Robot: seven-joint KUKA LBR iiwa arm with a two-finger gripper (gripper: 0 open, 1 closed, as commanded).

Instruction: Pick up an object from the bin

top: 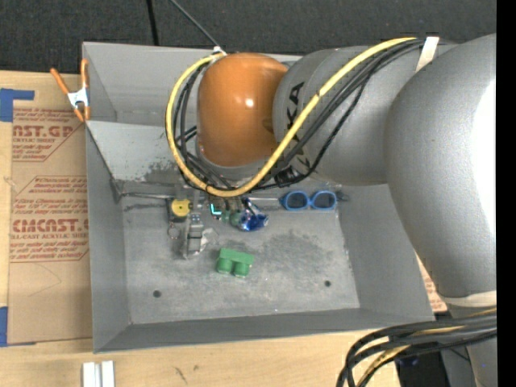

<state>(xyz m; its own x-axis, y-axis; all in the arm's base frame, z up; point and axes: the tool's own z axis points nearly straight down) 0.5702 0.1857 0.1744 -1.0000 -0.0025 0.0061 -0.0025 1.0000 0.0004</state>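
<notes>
My gripper point(189, 239) hangs below the arm's wrist, low over the left middle of the bin floor. A green block with two rounded lobes point(234, 262) lies just to its right and a little nearer the front, apart from it. A small yellow piece point(179, 208) sits just behind the gripper. A blue crumpled thing point(252, 221) lies to the right, partly under the wrist.
A pair of blue toy glasses point(309, 200) lies at the middle right of the bin, close under the arm. The arm with its orange cover and cables hides the bin's back and right parts. Bare floor runs along the front.
</notes>
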